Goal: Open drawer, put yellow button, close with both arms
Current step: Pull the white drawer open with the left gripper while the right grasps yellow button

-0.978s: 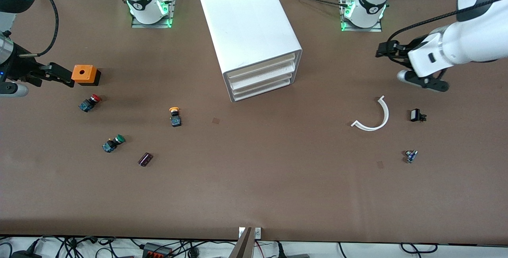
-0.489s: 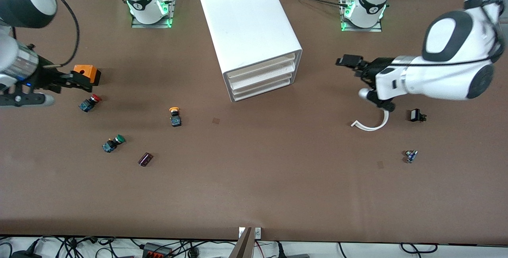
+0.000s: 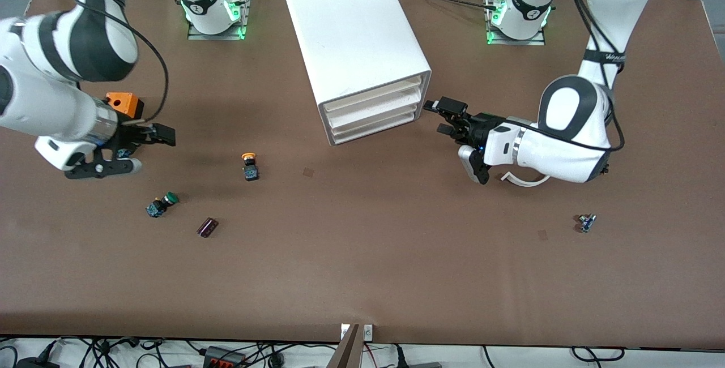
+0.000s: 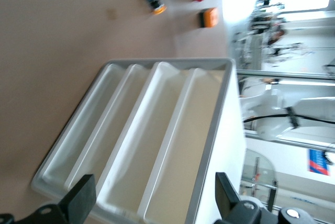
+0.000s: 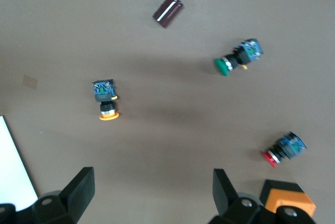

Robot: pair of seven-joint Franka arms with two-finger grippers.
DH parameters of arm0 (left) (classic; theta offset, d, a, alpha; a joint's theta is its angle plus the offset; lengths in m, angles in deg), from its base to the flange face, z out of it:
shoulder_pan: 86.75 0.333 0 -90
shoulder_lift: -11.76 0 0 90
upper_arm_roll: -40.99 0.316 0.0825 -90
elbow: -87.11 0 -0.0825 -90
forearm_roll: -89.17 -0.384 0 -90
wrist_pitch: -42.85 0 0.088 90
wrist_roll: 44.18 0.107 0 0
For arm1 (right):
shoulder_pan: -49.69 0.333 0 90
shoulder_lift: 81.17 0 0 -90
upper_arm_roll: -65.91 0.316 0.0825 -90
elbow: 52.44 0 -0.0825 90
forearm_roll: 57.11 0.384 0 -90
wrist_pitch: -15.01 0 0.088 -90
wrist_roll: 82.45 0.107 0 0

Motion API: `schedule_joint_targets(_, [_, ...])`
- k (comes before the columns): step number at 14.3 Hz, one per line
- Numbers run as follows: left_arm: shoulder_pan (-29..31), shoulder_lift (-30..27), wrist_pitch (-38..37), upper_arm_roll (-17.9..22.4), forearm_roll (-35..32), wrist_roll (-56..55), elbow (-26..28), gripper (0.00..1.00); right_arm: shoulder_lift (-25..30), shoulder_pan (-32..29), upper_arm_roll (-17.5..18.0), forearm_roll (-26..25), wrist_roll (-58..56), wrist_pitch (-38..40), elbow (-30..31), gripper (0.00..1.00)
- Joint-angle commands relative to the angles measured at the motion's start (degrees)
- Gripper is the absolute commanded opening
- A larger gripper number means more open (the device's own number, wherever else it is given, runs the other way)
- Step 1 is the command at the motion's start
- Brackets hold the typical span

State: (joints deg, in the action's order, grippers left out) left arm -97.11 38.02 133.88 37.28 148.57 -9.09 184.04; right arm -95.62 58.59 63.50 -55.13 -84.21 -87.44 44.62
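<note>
The white cabinet (image 3: 362,39) stands mid-table, and its uppermost drawer (image 3: 374,95) sits flush with the two below it. The same drawer (image 4: 183,145) fills the left wrist view. My left gripper (image 3: 444,117) hovers open just beside the drawer fronts, toward the left arm's end, its jaws (image 4: 152,200) wide and empty. The yellow button (image 3: 249,165) lies on the table toward the right arm's end and shows in the right wrist view (image 5: 106,101). My right gripper (image 3: 160,135) hangs open over the table beside the orange box, empty (image 5: 152,192).
An orange box (image 3: 123,103) and a red button (image 5: 282,149) lie under the right arm. Green button (image 3: 161,204) and a dark small part (image 3: 207,227) are nearer the camera. A white curved strip (image 3: 527,180) and a small blue part (image 3: 587,222) lie by the left arm.
The left arm swung in from its end of the table to the cabinet's drawer fronts. The right arm moved past the orange box toward the yellow button. Both grippers stayed open.
</note>
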Motion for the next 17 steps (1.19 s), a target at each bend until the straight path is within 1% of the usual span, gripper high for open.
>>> schedule_joint_targets(1, [-0.3, 0.0, 3.2, 0.0, 10.0, 10.2, 6.7, 1.0, -3.0, 3.7, -0.3, 0.7, -0.2, -3.1, 0.1, 1.0])
schedule_joint_targets(2, [-0.5, 0.1, 4.4, -0.1, 12.3, 13.7, 9.1, 1.0, -4.3, 4.3, -0.2, 0.7, 0.2, -3.9, 0.2, 1.0])
schedule_joint_targets(3, [-1.3, 0.3, 4.9, 0.0, 14.1, 16.4, 10.5, 1.0, -6.0, 4.3, -0.2, 0.9, 0.2, -4.2, 0.2, 1.0])
schedule_joint_targets(5, [-1.5, 1.7, 4.9, 0.0, 15.0, 19.6, 12.0, 0.99, -8.4, 4.6, -0.2, 1.8, 0.2, -6.1, 0.6, 1.0])
schedule_joint_targets(6, [-1.8, 1.9, 4.9, -0.3, 15.5, 20.8, 13.4, 0.87, -9.4, 4.7, -0.2, 1.9, 0.2, -6.8, 0.6, 1.0])
schedule_joint_targets(7, [-1.8, 1.9, 4.9, -1.6, 17.2, 20.9, 14.6, 0.77, -10.0, 5.4, -0.2, 2.1, 0.3, -7.8, 0.6, 1.0])
schedule_joint_targets(9, [-2.0, 1.9, 4.9, -2.1, 21.1, 21.2, 16.9, 0.71, -11.5, 7.0, -0.2, 2.3, 0.4, -9.6, 0.6, 1.0])
schedule_joint_targets(12, [-2.4, 2.0, 4.9, -3.1, 21.5, 21.3, 17.9, 0.63, -14.2, 8.3, -0.2, 2.3, 0.4, -11.6, 0.7, 1.0])
schedule_joint_targets(14, [-2.4, 2.0, 4.4, -4.6, 21.5, 21.3, 19.1, 0.54, -15.8, 9.3, -0.2, 2.3, 0.4, -12.4, 0.7, 1.0])
schedule_joint_targets(17, [-2.5, 2.1, 4.5, -5.8, 21.5, 21.3, 20.0, 0.52, -18.3, 10.4, -0.3, 2.3, 0.4, -13.6, 0.7, 1.0])
